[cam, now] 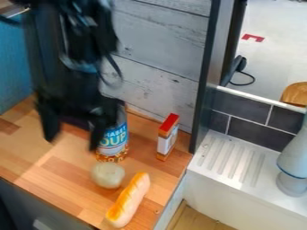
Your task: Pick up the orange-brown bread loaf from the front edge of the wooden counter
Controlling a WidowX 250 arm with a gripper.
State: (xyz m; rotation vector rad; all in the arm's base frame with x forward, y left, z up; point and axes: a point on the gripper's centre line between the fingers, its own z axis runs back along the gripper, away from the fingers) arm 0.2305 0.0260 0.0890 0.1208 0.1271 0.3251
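Camera view | claw (72, 140) blurred | soup can (116, 137) partly hidden behind it

The arm (75, 54) was blurred and cut off by the top edge at upper left. The end effector (72, 134) was blurred too, and covered the upper left part of the can (114, 143). Print on the box (167, 141) was too small to read. The right edge cut off a wooden thing (295, 94) and, below it, a grey thing (295, 155). The sink (231, 158) ran out of the frame at lower right.
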